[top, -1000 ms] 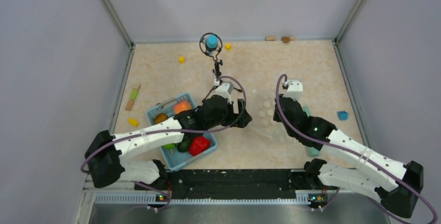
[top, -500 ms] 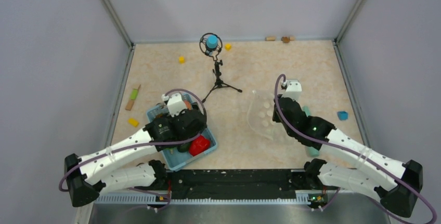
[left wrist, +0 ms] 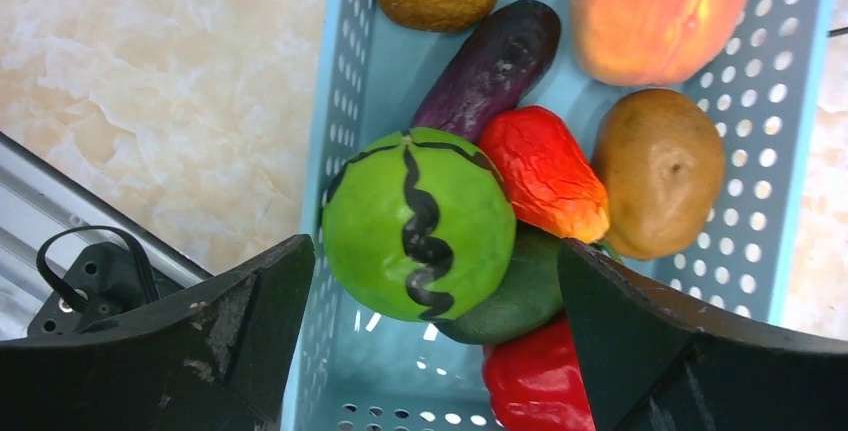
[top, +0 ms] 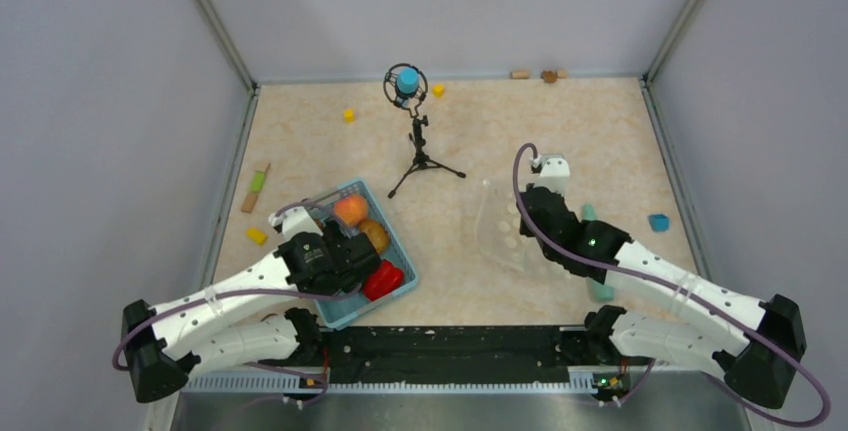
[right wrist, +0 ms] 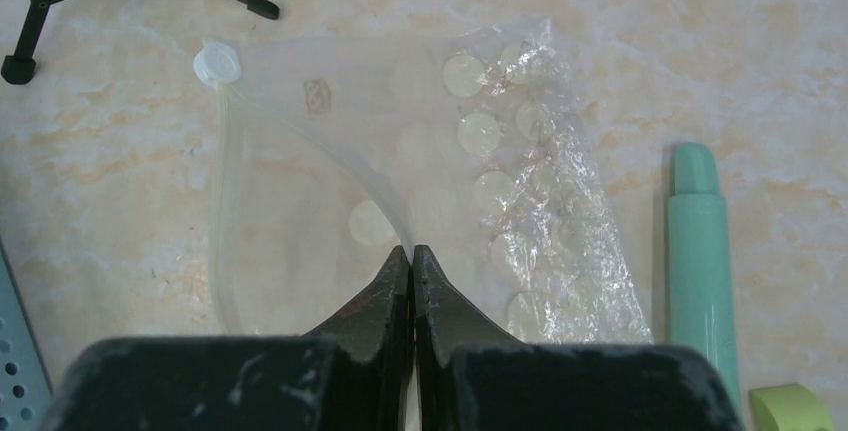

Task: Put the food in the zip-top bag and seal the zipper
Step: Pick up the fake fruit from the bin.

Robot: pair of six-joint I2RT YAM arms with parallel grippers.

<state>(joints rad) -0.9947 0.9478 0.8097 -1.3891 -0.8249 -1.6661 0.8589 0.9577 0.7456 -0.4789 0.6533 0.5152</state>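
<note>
Left gripper (left wrist: 432,247) jaws spread wide above the perforated blue basket (left wrist: 345,71), flanking a glossy round green fruit (left wrist: 418,223). Food (left wrist: 655,166) lies loosely, with gaps between. Right gripper (right wrist: 411,251) jaws pinch the crinkled dotted zip-top bag (right wrist: 470,131) on the marbled counter (right wrist: 700,31). Zipper (right wrist: 220,211) edge lies free.

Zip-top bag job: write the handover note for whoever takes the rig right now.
The left gripper is open, straddling the green round fruit in the blue basket.
The right gripper is shut, pinching the zip-top bag.
Done: nothing yet; the food lies in the basket, none shows in the bag.
Left: move the food into the bag, then seal the zipper.
</note>
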